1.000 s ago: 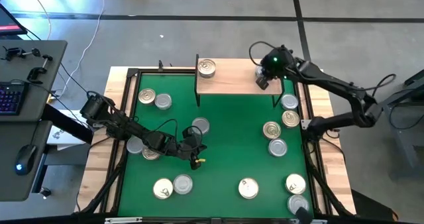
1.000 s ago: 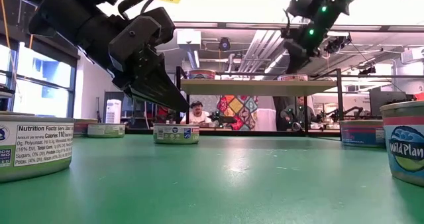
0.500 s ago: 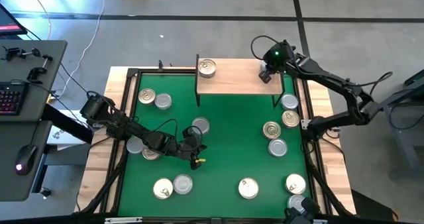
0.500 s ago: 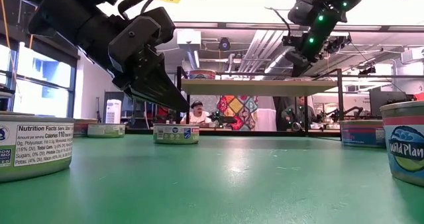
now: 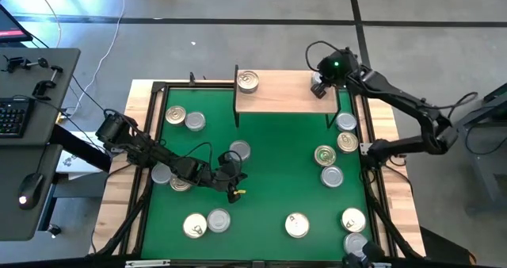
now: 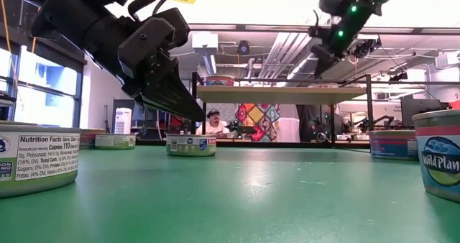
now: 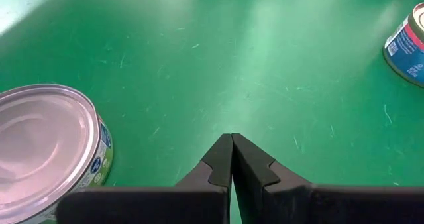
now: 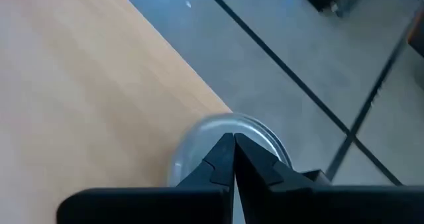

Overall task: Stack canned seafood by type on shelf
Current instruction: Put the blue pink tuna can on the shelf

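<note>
Over the shelf's (image 5: 285,92) far right corner the right gripper (image 5: 319,86) is hanging with its fingers (image 8: 228,159) pressed together, holding nothing. Just beneath its tips a silver tin (image 8: 199,148) is sitting near the board's edge. At the shelf's other end a gold-lidded tin (image 5: 247,81) is resting on the wood.

Down on the green mat (image 5: 269,165) the left gripper (image 5: 234,190) is hovering low, its fingers (image 7: 232,161) closed and empty, with a silver tin (image 7: 46,141) lying just beside it. Other tins are lying scattered over the mat: a pair (image 5: 184,119) near the far left corner, a cluster (image 5: 334,149) along the right edge, and several (image 5: 207,222) across the near side. Beyond the table, a person (image 6: 213,119) is sitting in the room.
</note>
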Controlling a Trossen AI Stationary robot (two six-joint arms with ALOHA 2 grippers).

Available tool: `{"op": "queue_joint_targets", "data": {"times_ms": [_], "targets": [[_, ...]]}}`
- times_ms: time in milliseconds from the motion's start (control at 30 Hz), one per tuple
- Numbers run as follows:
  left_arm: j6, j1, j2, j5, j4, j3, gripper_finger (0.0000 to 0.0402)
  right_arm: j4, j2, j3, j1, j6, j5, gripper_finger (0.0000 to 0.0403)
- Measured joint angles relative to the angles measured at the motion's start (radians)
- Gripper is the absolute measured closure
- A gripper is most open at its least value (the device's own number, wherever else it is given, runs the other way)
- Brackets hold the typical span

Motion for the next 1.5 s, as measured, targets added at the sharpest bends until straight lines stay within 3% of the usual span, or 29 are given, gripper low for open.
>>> {"op": "queue_joint_targets", "data": {"times_ms": [200,400,733,933,1100,1267,1500], "targets": [[0.000,0.000,0.000,0.000,0.000,0.000,0.0402,0.014,-0.050,-0.005,0.130,0.056,-0.076,0.0401],[-0.001,0.000,0.000,-0.001,0.000,0.000,0.0402,0.117,-0.057,-0.106,0.405,0.102,-0.115,0.0401],[0.061,-0.033,-0.054,-0.011,-0.087,0.000,0.0401,0.647,-0.057,-0.450,0.880,0.275,-0.119,0.0401],[-0.001,-0.022,-0.199,-0.159,-0.302,0.001,0.0401,0.913,-0.057,-0.647,1.011,0.411,-0.104,0.0401],[0.004,0.050,-0.218,-0.153,-0.333,0.001,0.0401,1.057,-0.057,-0.763,1.070,0.549,-0.076,0.0401],[0.019,0.081,-0.181,-0.108,-0.271,0.001,0.0401,1.086,-0.054,-0.782,1.154,0.585,-0.131,0.0390],[0.073,0.048,-0.114,-0.104,-0.091,0.001,0.0401,1.023,0.037,-0.655,1.354,0.641,-0.252,0.0361]]}}
